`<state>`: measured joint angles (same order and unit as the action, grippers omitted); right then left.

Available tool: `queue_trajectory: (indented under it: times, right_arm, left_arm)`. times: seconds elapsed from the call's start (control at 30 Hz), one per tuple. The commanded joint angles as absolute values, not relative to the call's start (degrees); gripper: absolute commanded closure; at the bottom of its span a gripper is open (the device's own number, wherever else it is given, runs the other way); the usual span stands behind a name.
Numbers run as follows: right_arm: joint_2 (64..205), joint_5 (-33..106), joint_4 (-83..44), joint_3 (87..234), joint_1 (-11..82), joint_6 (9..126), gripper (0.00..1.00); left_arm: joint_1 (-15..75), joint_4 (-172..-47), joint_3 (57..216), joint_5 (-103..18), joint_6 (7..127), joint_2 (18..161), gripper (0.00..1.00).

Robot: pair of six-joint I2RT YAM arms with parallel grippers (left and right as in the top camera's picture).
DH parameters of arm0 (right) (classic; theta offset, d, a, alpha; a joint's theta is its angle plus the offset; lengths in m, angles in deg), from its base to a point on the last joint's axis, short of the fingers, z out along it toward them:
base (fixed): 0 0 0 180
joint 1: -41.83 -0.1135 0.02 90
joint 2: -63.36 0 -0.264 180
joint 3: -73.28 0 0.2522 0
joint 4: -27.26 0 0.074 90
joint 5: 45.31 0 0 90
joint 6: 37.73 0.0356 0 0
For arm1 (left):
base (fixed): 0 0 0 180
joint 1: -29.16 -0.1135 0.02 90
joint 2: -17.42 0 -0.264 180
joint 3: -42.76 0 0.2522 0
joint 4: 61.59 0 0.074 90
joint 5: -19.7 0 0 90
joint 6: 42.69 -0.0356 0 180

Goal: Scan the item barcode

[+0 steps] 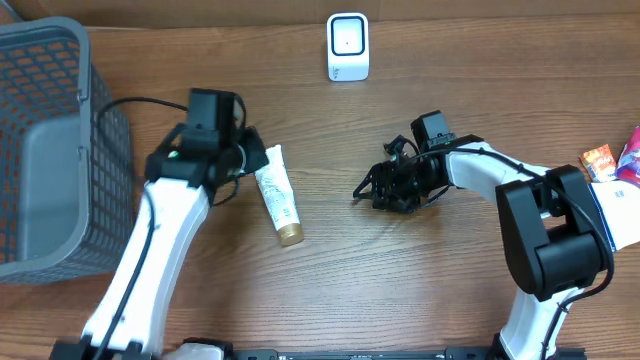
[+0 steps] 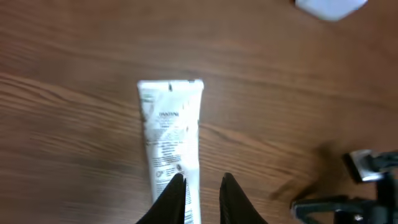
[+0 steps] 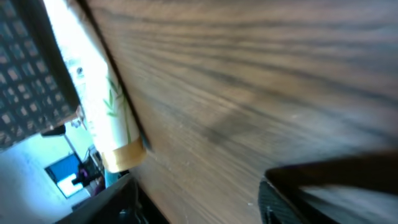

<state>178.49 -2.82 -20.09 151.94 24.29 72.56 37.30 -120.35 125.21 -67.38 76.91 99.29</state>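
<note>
The tube [image 1: 277, 194] lies flat on the counter [image 1: 330, 285], just at 3 o'clock of the left claw [image 2: 203, 190], whose fingers stand narrowly apart and unclamped. The right claw [image 1: 366, 188], spread wide, faces it from 3 o'clock across bare woodgrain. The tube is soft white plastic with a gold cap. A mesh basket [image 1: 100, 150] walls off 9 o'clock.

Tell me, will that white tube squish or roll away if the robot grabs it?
Probably squishy: the tube looks like soft plastic with a flat crimped end, so it may dent when pinched. It likely won't roll far, since that flat end would stop it, though the round gold cap might let it swivel.
</note>
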Motion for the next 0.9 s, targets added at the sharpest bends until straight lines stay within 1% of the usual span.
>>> queue_trajectory:
  times: [0.0, 0.1, 0.2, 0.3, 0.37, 0.43, 0.63, 0.7, 0.87]
  right_arm:
    - [180.48, -2.84, -20.37, 150.44, 19.63, 68.21, 0.26]
    - [180.48, -2.80, -18.91, 150.44, 14.76, 66.99, 0.20]
    - [180.48, -3.02, -16.09, 150.55, 10.50, 67.29, 0.18]
    - [180.48, -2.38, -12.35, 150.55, 7.44, 70.31, 0.17]
    - [180.48, 2.84, -10.34, 150.55, 5.71, 72.08, 0.17]
    - [180.48, 7.78, -9.18, 150.87, 4.68, 75.03, 0.18]
    - [180.48, 19.23, -7.19, 153.89, 2.04, 73.61, 0.20]
    - [180.48, 23.67, -8.22, 155.77, 0.09, 71.29, 0.19]
    - [180.48, 38.99, -13.84, 159.92, -5.61, 71.31, 0.18]
  left_arm:
    - [36.52, -122.82, 125.23, -75.32, 74.68, 99.13, 0.87]
    - [35.69, -123.34, 125.14, -76.08, 74.48, 100.32, 0.90]
    - [35.05, -122.60, 125.14, -76.15, 74.46, 101.89, 0.91]
    - [34.86, -122.27, 125.14, -76.24, 74.48, 104.18, 0.91]
    - [34.79, -122.23, 125.14, -76.24, 74.51, 106.11, 0.92]
    - [34.79, -122.01, 125.14, -76.17, 74.51, 107.88, 0.95]
    - [34.79, -120.63, 125.14, -75.82, 74.53, 112.34, 0.96]
    - [34.79, -120.32, 125.14, -75.82, 74.51, 113.25, 0.96]
    - [34.75, -120.13, 125.14, -76.41, 74.22, 113.74, 0.96]
